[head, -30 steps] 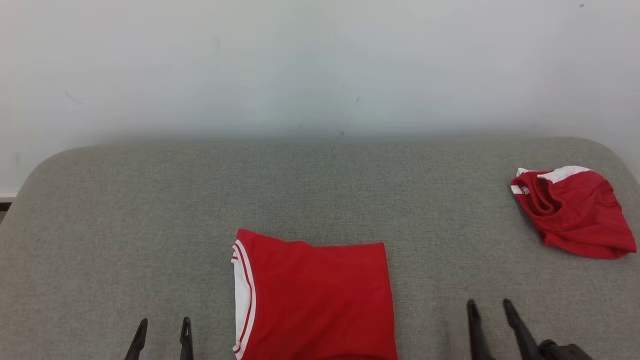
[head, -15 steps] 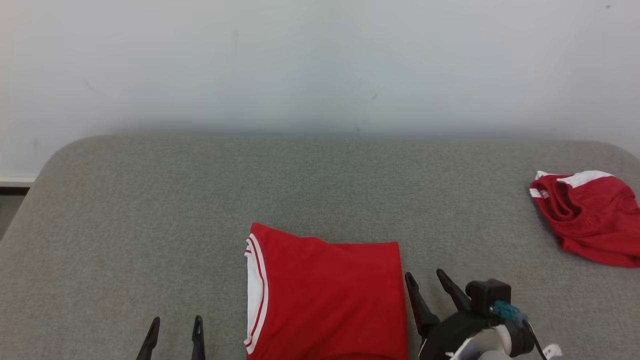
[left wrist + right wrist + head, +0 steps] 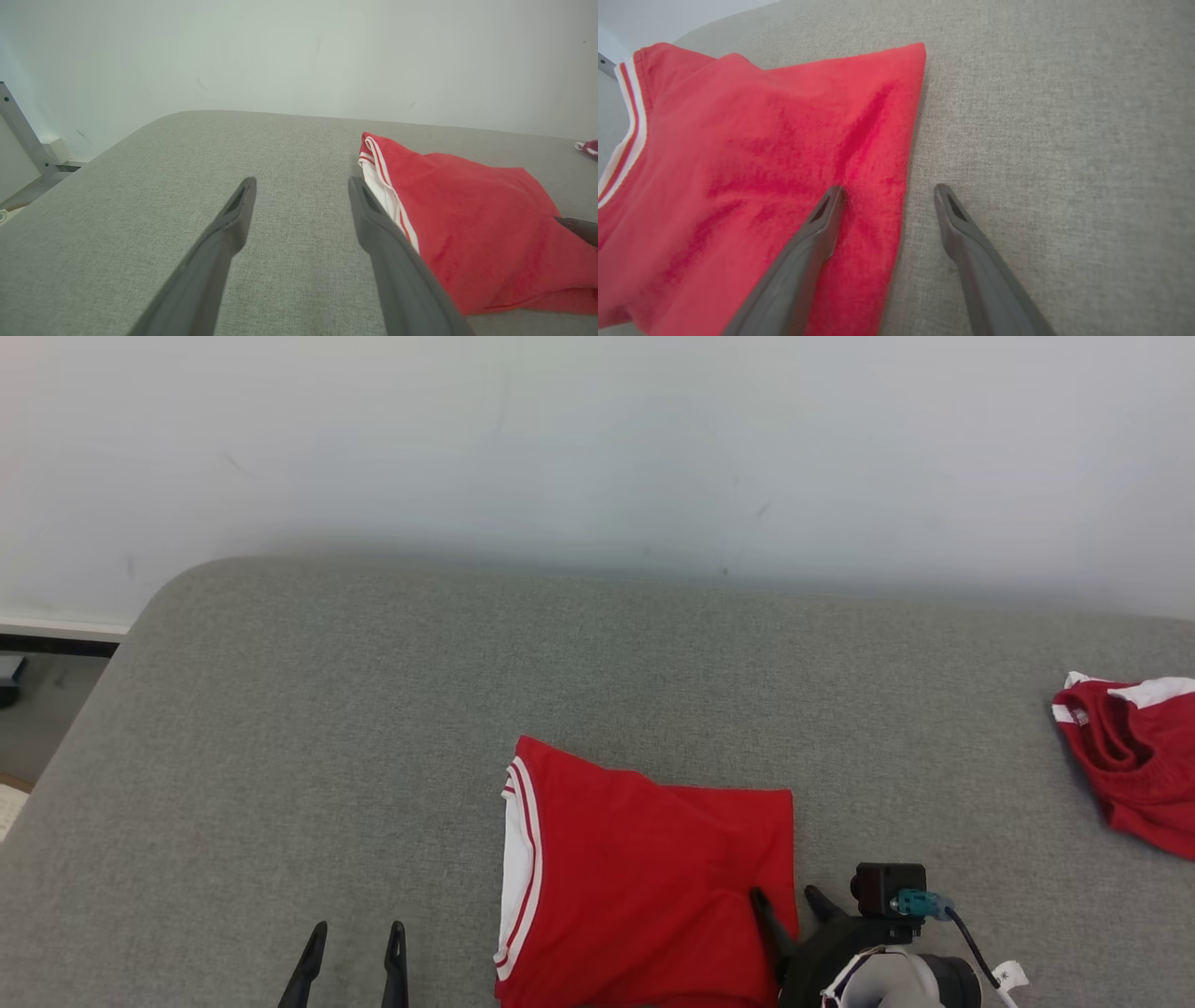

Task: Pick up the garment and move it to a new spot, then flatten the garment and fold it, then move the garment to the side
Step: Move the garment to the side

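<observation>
two red garments lie on the grey surface [image 3: 327, 709] in the head view. the folded garment [image 3: 644, 887], with white trim on its left side, lies flat at the near middle. a crumpled second garment [image 3: 1134, 756] sits well apart at the right edge. the left end effector [image 3: 353, 952] hovers over bare surface just left of the folded garment, fingers wide, holding nothing. the right end effector [image 3: 784, 896] straddles the garment's right edge, fingers wide.

left wrist view: the left end effector [image 3: 301, 182] is wide open and empty above the surface [image 3: 140, 196]. the garment [image 3: 467, 219] lies just beside its right finger, trim edge nearest. a dark fingertip of the right end effector [image 3: 579, 228] rests at the garment's far side.

right wrist view: the right end effector [image 3: 888, 193] is wide open, gripping nothing. its left finger lies over the garment [image 3: 761, 186], its right finger over bare surface [image 3: 1064, 140], and the cloth edge runs between them. contact of the left tip with the cloth cannot be confirmed.
</observation>
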Controlling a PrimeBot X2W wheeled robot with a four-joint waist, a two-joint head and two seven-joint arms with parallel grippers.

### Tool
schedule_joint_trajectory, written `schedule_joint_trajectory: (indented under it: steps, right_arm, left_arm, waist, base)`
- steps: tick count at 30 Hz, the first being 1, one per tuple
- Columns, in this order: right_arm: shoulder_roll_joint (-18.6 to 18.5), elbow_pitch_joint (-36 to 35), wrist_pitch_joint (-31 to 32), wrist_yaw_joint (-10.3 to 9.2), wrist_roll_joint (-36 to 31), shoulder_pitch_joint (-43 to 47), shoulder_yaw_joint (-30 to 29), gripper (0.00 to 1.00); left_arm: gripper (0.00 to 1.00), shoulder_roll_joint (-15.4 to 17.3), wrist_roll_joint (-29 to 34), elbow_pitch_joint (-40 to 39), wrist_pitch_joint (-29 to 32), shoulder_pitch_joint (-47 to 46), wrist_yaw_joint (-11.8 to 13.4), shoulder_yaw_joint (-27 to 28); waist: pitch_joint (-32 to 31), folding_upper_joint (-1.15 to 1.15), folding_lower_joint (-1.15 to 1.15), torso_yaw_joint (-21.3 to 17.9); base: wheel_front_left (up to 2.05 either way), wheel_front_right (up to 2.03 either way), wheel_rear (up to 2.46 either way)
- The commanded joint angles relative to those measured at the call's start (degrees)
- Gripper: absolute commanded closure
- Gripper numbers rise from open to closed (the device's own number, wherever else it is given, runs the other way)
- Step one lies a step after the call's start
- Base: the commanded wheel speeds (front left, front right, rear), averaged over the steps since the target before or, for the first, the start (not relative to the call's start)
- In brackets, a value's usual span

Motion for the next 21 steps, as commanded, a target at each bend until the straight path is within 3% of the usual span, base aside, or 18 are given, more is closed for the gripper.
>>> schedule_joint_trajectory:
  steps: [1, 2, 3, 4, 11, 21]
  right_arm:
    - [0.18, 0.61, 0.55, 0.04, 1.25, 0.62, 0.93, 0.0]
    - [0.21, 0.53, 1.1, 0.04, 2.89, 0.85, 2.06, 0.0]
    - [0.21, 0.35, 1.29, 0.04, 4.42, 1.0, 2.99, 0.65]
    - [0.24, 0.26, 1.02, 0.04, 5.59, 0.86, 3.89, 1.0]
    - [-0.52, 3.67, -2.36, 0.01, 6.86, -3.6, 6.25, 1.0]
    - [-9.99, 1.12, -0.29, 0.01, 6.54, -10.81, 11.17, 1.0]
  left_arm:
    - [0.0, 0.03, -0.15, 0.04, -0.14, -0.92, -0.01, 0.04]
    - [0.0, 0.02, -0.15, 0.07, -0.14, -0.94, -0.07, 0.17]
    - [0.0, 0.02, -0.21, 0.11, -0.14, -0.87, -0.08, 0.28]
    - [0.0, 0.02, -0.28, 0.09, -0.14, -0.89, -0.04, 0.4]
    - [0.0, 0.03, -0.61, 0.32, -0.14, -1.77, 0.16, 0.43]
    - [0.0, 0.01, -0.97, -0.15, -0.14, -1.71, -0.02, 1.98]
  waist:
    - [0.16, 0.0, 0.0, 0.21]
    - [0.25, 0.0, 0.0, 0.26]
    - [0.32, 0.0, 0.0, 0.24]
    - [0.45, 0.0, 0.0, 0.16]
    - [0.99, 0.0, 0.0, -0.68]
    - [1.68, 0.0, 0.0, -4.75]
  base:
    - [0.0, 0.0, 0.0]
    - [0.0, 0.0, 0.0]
    - [0.0, 0.0, 0.0]
    - [0.0, 0.0, 0.0]
    - [0.0, 0.0, 0.0]
    - [0.0, 0.0, 0.0]
